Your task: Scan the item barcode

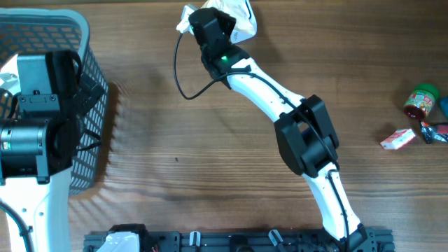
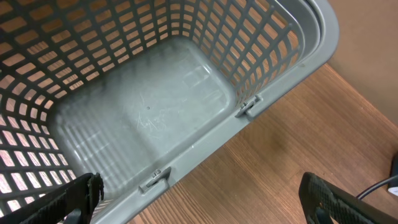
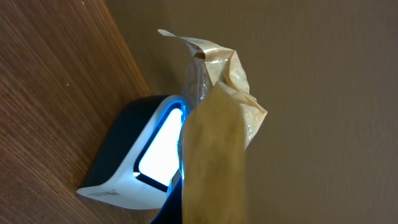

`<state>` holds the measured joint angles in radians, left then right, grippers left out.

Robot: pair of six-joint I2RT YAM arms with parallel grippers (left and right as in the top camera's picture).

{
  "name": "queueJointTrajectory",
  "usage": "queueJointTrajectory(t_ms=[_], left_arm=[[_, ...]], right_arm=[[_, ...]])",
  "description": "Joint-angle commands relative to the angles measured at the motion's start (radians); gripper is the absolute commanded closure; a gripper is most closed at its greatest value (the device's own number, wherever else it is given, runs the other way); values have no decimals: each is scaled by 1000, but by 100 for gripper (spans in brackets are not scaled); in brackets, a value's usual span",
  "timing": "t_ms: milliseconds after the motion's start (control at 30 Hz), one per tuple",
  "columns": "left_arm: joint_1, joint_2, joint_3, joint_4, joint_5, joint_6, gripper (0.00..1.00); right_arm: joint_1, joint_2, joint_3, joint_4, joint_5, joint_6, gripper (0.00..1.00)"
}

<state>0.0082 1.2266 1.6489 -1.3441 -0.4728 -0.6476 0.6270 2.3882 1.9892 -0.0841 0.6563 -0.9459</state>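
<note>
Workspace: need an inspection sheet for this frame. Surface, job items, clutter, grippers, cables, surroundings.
Surface: wooden table, no spills seen.
Job's things: crinkled packet held in front of the lit scanner at the far edge.
Clutter: grey basket on the left, nothing seen inside; jar, small box and wrappers on the right.
Grippers: left gripper open above the basket; right gripper shut on the packet.
Cables: black cable looping beside the right wrist.
Surroundings: plain tan background beyond the table edge.
</note>
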Motion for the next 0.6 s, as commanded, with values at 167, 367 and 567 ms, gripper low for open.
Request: queueJointTrajectory(t_ms=[167, 367, 567], left_arm=[[5, 0, 6, 0, 2, 12, 0], [5, 0, 6, 0, 2, 12, 0], [5, 0, 6, 0, 2, 12, 0]], right_arm=[[-2, 13, -2, -48, 24, 58, 95], [-10, 13, -2, -201, -99, 215, 95], [-11, 13, -2, -212, -112, 219, 95]])
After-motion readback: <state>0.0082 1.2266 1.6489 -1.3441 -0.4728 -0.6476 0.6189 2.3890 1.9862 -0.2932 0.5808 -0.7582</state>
